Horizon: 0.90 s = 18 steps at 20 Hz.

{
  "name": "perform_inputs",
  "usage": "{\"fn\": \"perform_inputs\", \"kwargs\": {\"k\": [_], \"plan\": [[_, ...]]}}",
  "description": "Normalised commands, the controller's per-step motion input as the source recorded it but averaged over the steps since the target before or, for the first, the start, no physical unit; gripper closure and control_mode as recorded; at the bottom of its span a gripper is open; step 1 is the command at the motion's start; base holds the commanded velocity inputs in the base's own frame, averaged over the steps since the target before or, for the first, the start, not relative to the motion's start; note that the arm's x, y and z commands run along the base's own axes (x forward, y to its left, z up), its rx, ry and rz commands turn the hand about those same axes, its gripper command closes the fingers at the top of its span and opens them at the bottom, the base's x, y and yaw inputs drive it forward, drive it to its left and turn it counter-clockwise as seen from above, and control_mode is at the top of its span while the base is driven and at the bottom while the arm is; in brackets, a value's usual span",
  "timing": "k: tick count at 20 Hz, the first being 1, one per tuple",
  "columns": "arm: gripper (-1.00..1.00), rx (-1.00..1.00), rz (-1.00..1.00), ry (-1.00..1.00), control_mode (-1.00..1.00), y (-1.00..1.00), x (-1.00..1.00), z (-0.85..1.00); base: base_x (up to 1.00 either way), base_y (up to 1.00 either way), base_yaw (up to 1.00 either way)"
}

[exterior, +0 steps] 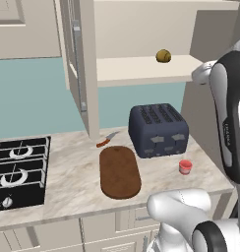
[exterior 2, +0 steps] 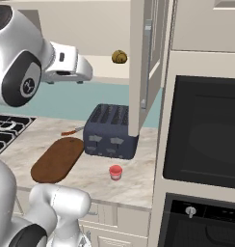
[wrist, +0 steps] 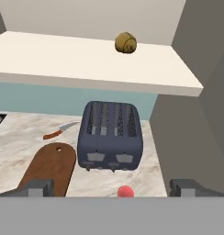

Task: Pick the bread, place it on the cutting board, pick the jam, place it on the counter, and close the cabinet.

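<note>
From the left base view, the small round golden-brown bread roll (exterior: 163, 55) sits on the pale shelf (exterior: 136, 70) of the tall beige wall cabinet (exterior: 78, 59), whose panelled door with its long silver bar handle stands swung open. Below, on the beige marbled worktop (exterior: 68, 172), the dark brown oblong wooden cutting board (exterior: 119, 171) lies bare, just left of a dark blue four-slot toaster (exterior: 158, 129). A knife with a reddish handle (exterior: 106, 140) lies behind the board, near the open door. The small squat red jam jar (exterior: 185, 166) stands in front of the toaster's right corner. A black gas stove (exterior: 18, 170) occupies the left end.

In the right base view, the roll (exterior 2: 119, 56) rests on the shelf beside the open cabinet door (exterior 2: 144, 62). The jar (exterior 2: 115, 171) stands apart from the toaster (exterior 2: 110, 130), and the board (exterior 2: 58, 158) lies to their left. A black oven (exterior 2: 201, 135) fills the tall unit on the right.

The hand view shows the tool (wrist: 116, 187) spread wide and holding nothing, its tips framing the jar (wrist: 125, 191), with the toaster (wrist: 110, 136) beyond, and the roll (wrist: 125, 42) up on the shelf (wrist: 86, 64).
</note>
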Motion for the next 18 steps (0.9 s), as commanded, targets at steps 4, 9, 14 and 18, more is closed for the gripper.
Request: {"fn": "perform_inputs", "kwargs": {"k": [4, 9, 14, 18], "plan": [[-1.0, 0.0, 0.0, 0.0, -1.0, 0.0, 0.25, 0.0, 0.0, 0.0, 0.0], [-1.0, 0.0, 0.0, -0.01, -1.0, 0.0, 0.28, 0.0, 0.0, 0.0, 0.0], [-1.0, 0.0, 0.0, -0.02, -1.0, 0.0, 0.21, 0.0, 0.0, 0.0, 0.0], [-1.0, 0.0, 0.0, -0.04, -1.0, 0.0, 0.18, 0.0, 0.0, 0.0, 0.0]]}}
